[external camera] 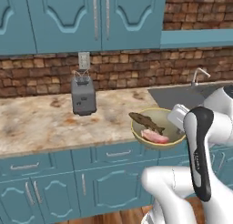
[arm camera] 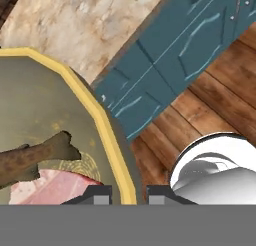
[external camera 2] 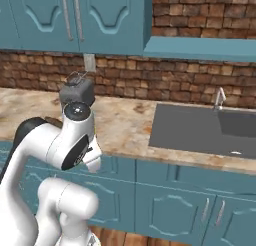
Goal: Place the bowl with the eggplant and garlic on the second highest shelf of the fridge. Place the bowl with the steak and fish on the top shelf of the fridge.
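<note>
An olive bowl with a yellow rim [external camera: 135,128] hangs over the counter's front edge, just left of the sink. In it lie the brownish fish [external camera: 145,121] and the pink steak [external camera: 154,137]. In the hand view my gripper [arm camera: 128,195] is shut on the yellow rim [arm camera: 85,97], one fingertip inside the bowl and one outside. The fish [arm camera: 30,157] lies partly over the steak [arm camera: 55,187] there. The fridge, its shelves and the bowl with the eggplant and garlic are out of view.
A grey toaster [external camera: 83,96] [external camera 2: 76,92] stands on the marble counter [external camera: 36,123] by the brick wall. A dark sink [external camera 2: 200,127] with a faucet [external camera 2: 219,96] lies to the right. Teal cabinets [arm camera: 165,65] line the front, above a wooden floor [arm camera: 210,100].
</note>
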You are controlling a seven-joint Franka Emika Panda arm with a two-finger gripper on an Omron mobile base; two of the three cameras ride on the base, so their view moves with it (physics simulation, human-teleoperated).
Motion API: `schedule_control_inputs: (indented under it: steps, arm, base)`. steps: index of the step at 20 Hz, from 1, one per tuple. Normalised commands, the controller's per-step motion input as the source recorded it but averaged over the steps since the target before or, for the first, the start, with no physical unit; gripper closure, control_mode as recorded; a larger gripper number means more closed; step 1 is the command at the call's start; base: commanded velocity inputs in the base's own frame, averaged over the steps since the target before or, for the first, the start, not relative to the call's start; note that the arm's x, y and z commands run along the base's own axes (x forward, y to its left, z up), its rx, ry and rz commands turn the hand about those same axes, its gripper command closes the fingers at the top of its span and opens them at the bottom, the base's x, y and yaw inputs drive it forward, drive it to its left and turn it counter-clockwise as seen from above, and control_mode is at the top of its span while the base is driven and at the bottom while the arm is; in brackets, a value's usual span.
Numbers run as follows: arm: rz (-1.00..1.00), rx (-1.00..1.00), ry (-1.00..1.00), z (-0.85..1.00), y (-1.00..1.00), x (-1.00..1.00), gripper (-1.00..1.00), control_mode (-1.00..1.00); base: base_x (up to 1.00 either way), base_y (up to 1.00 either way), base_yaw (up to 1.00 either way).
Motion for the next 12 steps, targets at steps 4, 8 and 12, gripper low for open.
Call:
schedule_control_inputs:
  steps: [4,8,12]
  arm:
    - [0.00,0.00,0.00,0.00,0.00,0.00,1.00,1.00]
    - [0.00,0.00,0.00,0.00,0.00,0.00,1.00,1.00]
    - [0.00,0.00,0.00,0.00,0.00,0.00,1.00,1.00]
  base:
    - [-0.68,0.00,-0.78]
    - [-0.33,-0.09,-0.82]
    - [0.00,-0.60,-0.78]
